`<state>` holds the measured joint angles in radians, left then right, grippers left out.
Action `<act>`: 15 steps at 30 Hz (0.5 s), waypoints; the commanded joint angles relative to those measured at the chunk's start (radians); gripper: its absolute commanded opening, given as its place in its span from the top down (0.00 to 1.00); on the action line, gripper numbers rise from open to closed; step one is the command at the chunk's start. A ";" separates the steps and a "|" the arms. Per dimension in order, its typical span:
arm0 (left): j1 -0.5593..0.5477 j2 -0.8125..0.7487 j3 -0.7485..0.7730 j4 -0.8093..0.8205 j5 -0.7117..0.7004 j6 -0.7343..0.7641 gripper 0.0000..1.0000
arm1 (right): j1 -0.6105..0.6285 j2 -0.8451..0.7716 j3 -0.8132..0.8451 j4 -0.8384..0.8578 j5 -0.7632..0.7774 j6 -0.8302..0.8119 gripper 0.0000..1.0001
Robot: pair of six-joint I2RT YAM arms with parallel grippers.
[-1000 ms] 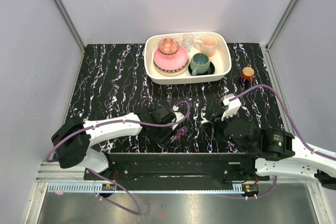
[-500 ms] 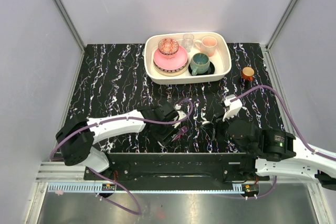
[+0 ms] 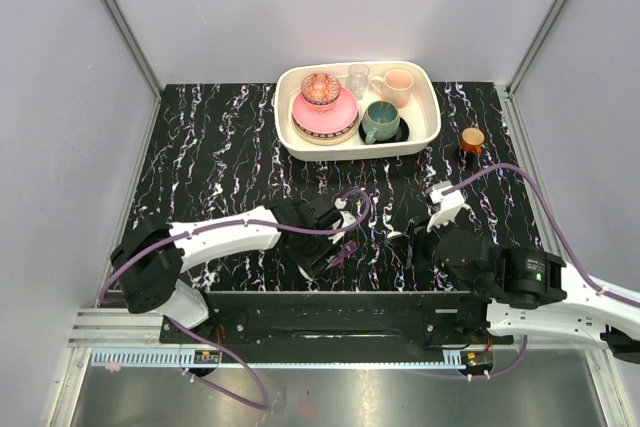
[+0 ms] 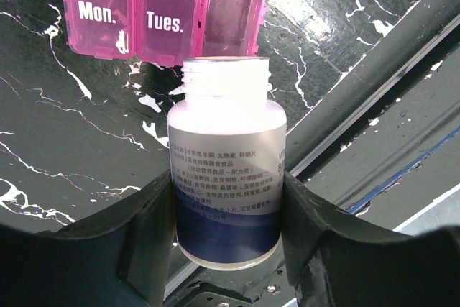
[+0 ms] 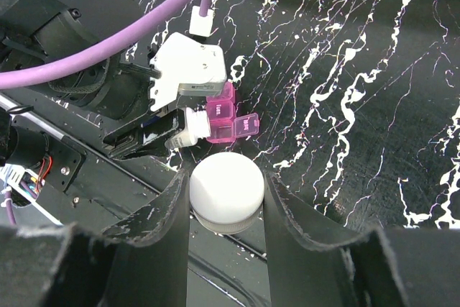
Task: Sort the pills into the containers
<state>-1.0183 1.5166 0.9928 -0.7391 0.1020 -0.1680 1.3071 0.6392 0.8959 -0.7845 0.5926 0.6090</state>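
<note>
The left jaws are closed partway around a white bottle (image 4: 226, 177), uncapped, its mouth aimed at the magenta pill box (image 4: 136, 12), which lies just beyond it on the black marbled worktop (image 3: 220, 147). The right jaws clamp the bottle's white cap (image 5: 226, 190). The compartment (image 4: 231, 23) beside "Tues." stands open; pills inside it, if any, cannot be made out.

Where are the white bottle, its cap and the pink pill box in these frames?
white bottle (image 4: 226, 170): left wrist view, on its printed label.
white cap (image 5: 226, 186): right wrist view, on its flat top.
pill box (image 4: 164, 23): left wrist view, on the closed "Tues." lid.
</note>
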 commanded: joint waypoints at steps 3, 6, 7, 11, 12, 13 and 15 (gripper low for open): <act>0.004 0.020 0.058 -0.034 0.016 0.025 1.00 | 0.003 -0.015 -0.005 0.008 0.019 0.020 1.00; 0.004 0.028 0.064 -0.043 0.018 0.030 1.00 | 0.001 -0.016 -0.005 0.005 0.018 0.021 1.00; 0.004 0.028 0.066 -0.043 0.016 0.032 1.00 | 0.001 -0.018 -0.005 0.005 0.018 0.023 1.00; 0.004 0.033 0.076 -0.052 0.018 0.035 1.00 | 0.001 -0.019 -0.005 0.004 0.018 0.021 1.00; 0.004 0.034 0.081 -0.054 0.018 0.036 1.00 | 0.001 -0.019 -0.006 0.004 0.019 0.023 1.00; 0.004 0.039 0.084 -0.062 0.016 0.038 1.00 | 0.001 -0.019 -0.006 0.002 0.019 0.023 1.00; 0.006 0.042 0.092 -0.066 0.016 0.039 1.00 | 0.003 -0.022 -0.006 -0.001 0.018 0.023 1.00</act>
<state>-1.0180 1.5536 1.0264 -0.7929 0.1020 -0.1459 1.3071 0.6262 0.8909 -0.7849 0.5922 0.6155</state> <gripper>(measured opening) 0.569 0.426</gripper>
